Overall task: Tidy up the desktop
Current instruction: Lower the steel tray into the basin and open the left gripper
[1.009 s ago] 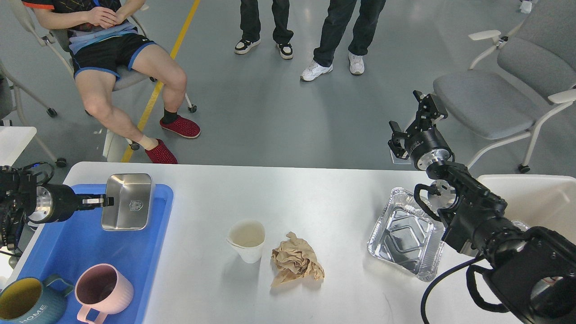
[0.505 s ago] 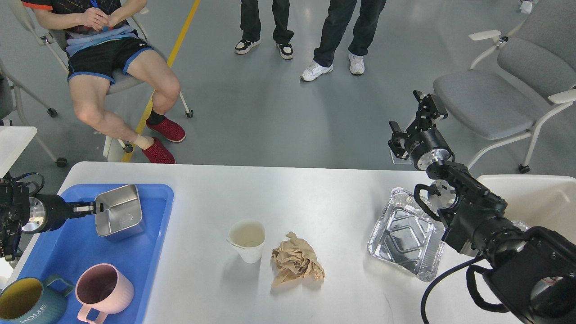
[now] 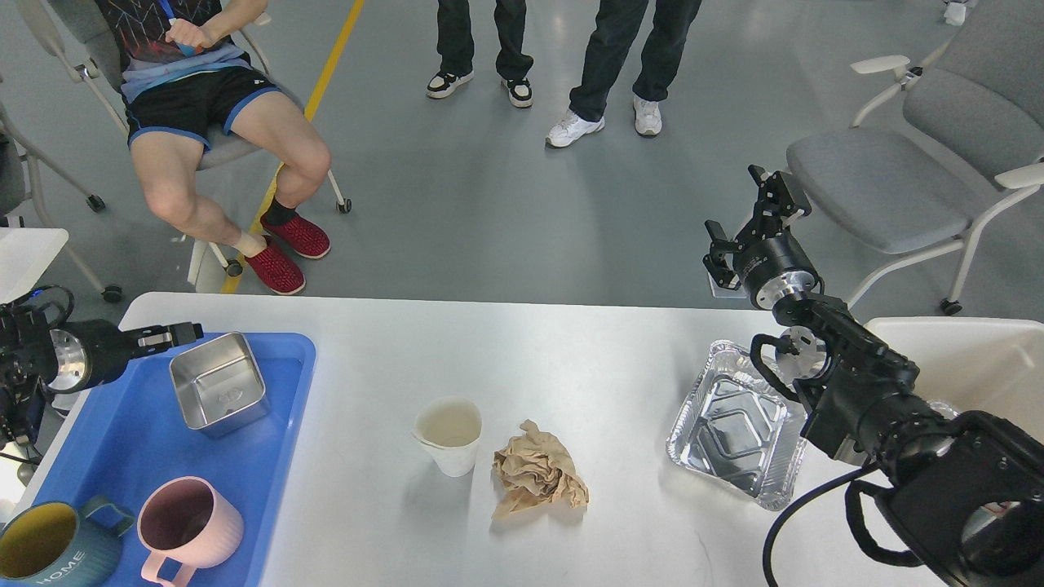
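Note:
The desktop is a wide white tabletop. On it stand a white paper cup, a crumpled brown paper and an empty foil tray. A blue tray at the left end holds a steel box, a pink mug and a teal mug. My left gripper hovers just left of and above the steel box, open and apart from it. My right gripper is raised past the table's far edge, open and empty.
A white bin sits at the right end behind my right arm. A seated person and two standing people are beyond the far edge. A grey chair stands at the back right. A small white table corner shows at left.
My left gripper lowered the steel box into the blue tray, let it go and drew back up and toward the far edge. The right arm has not moved. The seated person shifted his legs.

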